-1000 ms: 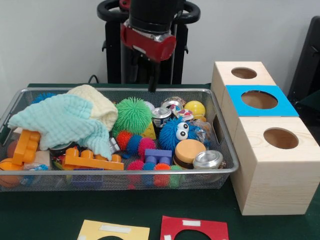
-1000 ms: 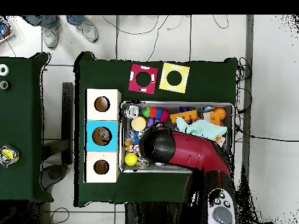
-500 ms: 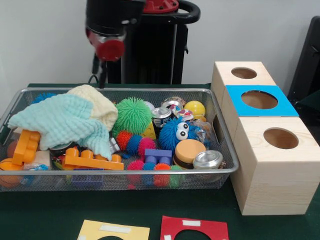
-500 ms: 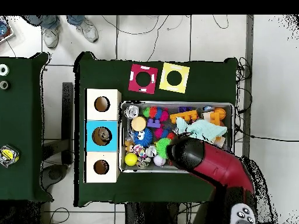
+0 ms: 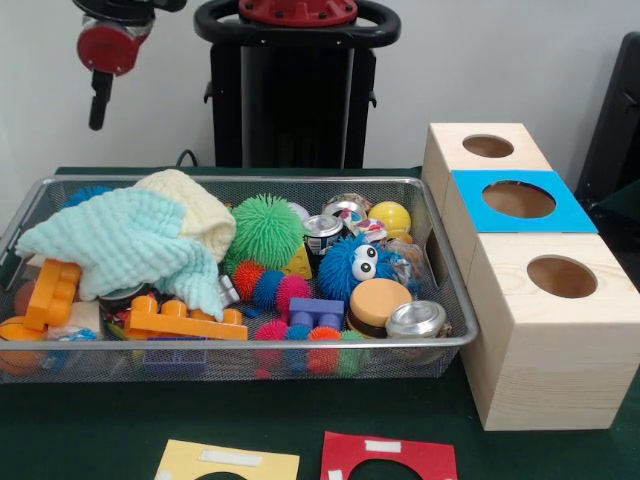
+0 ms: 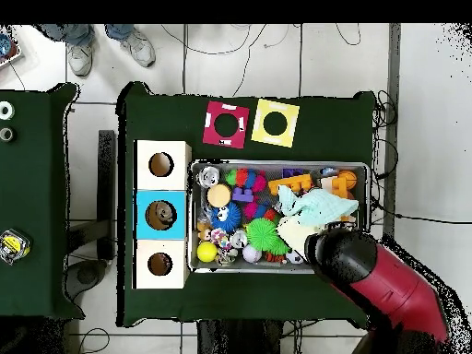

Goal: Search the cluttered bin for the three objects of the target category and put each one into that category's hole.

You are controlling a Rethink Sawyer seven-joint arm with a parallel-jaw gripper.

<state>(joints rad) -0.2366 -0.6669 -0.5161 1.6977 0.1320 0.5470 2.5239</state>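
My gripper (image 5: 97,112) hangs high above the wire bin's (image 5: 240,345) far left corner, shut and holding nothing. In the overhead view only the red arm (image 6: 373,281) shows, past the bin's (image 6: 195,217) corner by the towel. The bin holds a green spiky ball (image 5: 266,230), a blue furry toy with eyes (image 5: 358,265), a yellow ball (image 5: 390,215), two silver cans (image 5: 416,318) (image 5: 322,232), orange blocks (image 5: 180,320) and a purple block (image 5: 315,312). A mint towel (image 5: 120,240) covers its left end. The wooden box's (image 5: 545,360) middle hole carries a blue card (image 5: 515,200).
A red card (image 5: 385,458) and a yellow card (image 5: 228,463) lie on the green cloth in front of the bin. The box (image 6: 161,214) stands tight against the bin's end. A person's shoes (image 6: 111,41) show at the overhead view's top left.
The arm has swung away from above the bin's middle toward the towel end and risen. Objects it covered in the overhead view now show. Nothing in the bin has moved.
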